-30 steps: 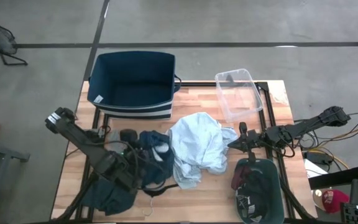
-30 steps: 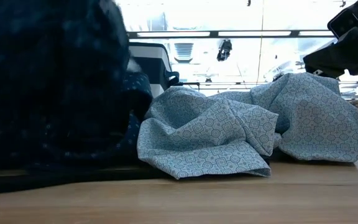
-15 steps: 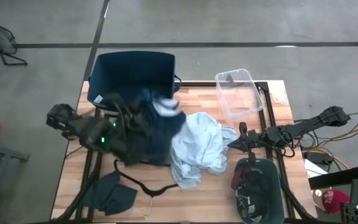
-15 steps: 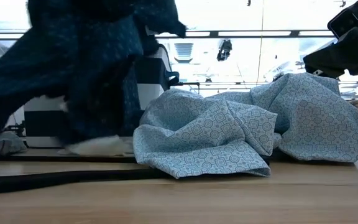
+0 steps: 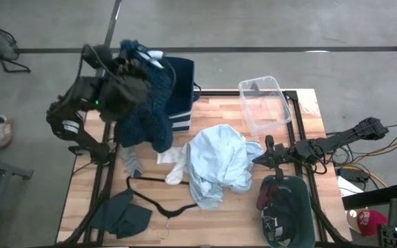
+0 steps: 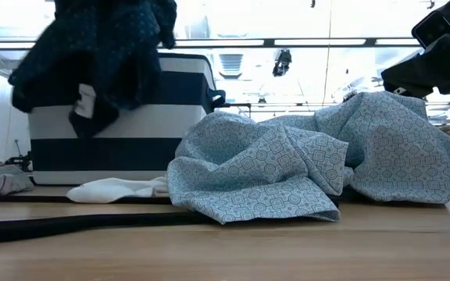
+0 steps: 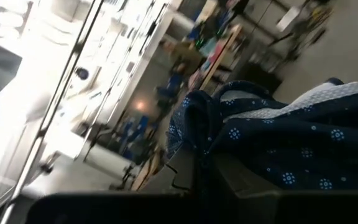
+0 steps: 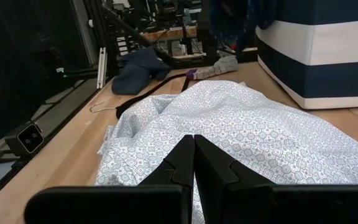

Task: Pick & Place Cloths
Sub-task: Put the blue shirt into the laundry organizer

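Your left gripper (image 5: pixel 135 60) is clenched on the dotted cloth (image 5: pixel 145 114), held high over the bin (image 6: pixel 116 125); the cloth hangs below the gripper, draped across the bin's near wall and outside it. Let go here and much of it may slide back onto the table (image 5: pixel 226 220). The right gripper (image 8: pixel 193 163) waits pressed closed, above the blue shirt (image 5: pixel 216 164). A white piece (image 5: pixel 173 164) lies below the hanging cloth, by the hanger (image 5: pixel 158 205). You'll find no readable labels anywhere.

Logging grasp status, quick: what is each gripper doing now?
Left gripper: shut on navy white-dotted cloth, lifted by the bin.
Right gripper: shut, empty.
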